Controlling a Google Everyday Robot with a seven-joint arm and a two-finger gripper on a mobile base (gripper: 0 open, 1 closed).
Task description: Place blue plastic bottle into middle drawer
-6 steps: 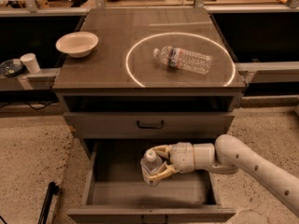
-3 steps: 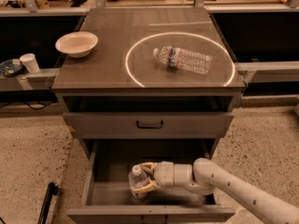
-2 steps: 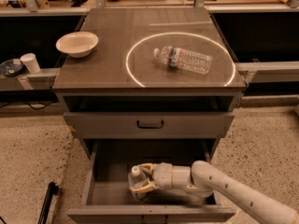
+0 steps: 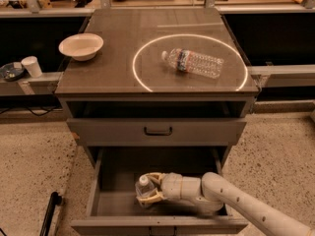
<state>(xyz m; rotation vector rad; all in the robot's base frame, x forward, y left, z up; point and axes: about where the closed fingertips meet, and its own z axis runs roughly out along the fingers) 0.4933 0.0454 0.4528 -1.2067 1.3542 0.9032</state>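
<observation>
One gripper [image 4: 149,190] sits low inside the open drawer [image 4: 94,191], its fingers opening around the bottle [image 4: 143,186], which is cap uppermost near the drawer's front left.

Risk: if the fingers part while the base is off the floor or tilted, the smooth bottle may topple and roll. On the way out, the arm could clip the bottle or the upper drawer [image 4: 157,131].

Hidden: the bottle's base and label, masked by the fingers. Whether it touches the floor cannot be told.

A ribbed bottle [image 4: 194,63] lies on the cabinet top.
</observation>
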